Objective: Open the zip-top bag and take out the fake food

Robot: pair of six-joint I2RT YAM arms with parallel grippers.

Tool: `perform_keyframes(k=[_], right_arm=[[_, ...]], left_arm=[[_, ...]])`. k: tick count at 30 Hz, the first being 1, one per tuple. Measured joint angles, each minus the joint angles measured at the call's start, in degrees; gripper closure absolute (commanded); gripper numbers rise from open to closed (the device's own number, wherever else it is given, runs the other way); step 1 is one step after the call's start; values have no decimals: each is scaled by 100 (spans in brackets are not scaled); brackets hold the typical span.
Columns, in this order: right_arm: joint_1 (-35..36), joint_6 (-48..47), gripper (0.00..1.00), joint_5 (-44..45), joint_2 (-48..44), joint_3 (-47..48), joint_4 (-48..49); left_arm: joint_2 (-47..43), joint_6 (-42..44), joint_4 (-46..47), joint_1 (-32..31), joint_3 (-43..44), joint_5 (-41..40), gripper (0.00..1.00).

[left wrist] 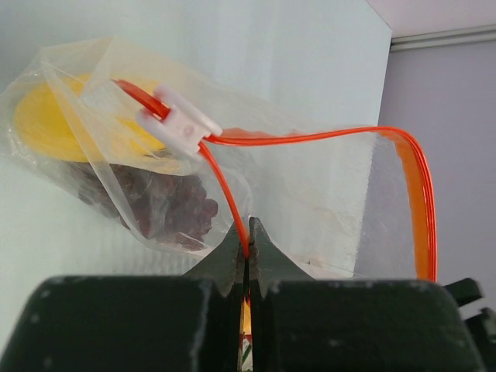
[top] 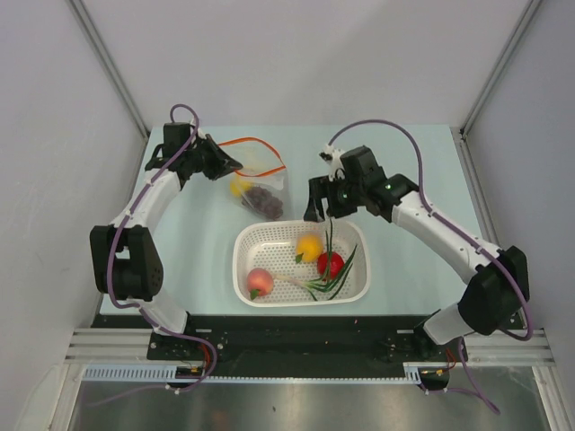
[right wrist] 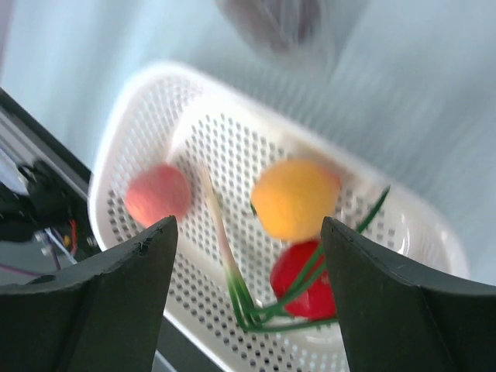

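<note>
Left hand (left wrist: 246, 236) clamps zip-top bag (left wrist: 310, 186) at its red edge; right hand (right wrist: 248, 232) spread above basket (top: 241, 262).

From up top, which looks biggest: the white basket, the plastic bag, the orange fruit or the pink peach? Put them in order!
1. white basket
2. zip-top bag
3. orange fruit and pink peach: these two look about the same size from above, so I won't rank them.

We see a robot lab cell: grey panels (top: 54, 135) enclose the bench (top: 198, 260), arms (top: 148, 202) mounted along its near edge.
</note>
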Motion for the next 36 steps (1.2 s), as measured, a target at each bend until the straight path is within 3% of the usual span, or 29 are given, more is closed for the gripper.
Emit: perform_keyframes(k=[9,11,15,19,24,36], right_arm=[[13,203,34,201,1582,2774,44],[37,251,39,210,2009,3434,-107],[140,308,60,227,2763,4693,-317],[280,415,70,201,3283,5565,-450],[350,463,80,160,3766,5930,-442],[111,579,80,210,4916,5976,-435]], left_arm=[[0,-7,87,-153,-2,-7,100],[0,-11,114,-251,-2,-7,100],[0,-24,188,-463,0,-7,100],[31,-76,251,-555,4,-7,100],[90,-166,273,-584,68,-9,100],[271,-284,223,-719,267,-50,100]])
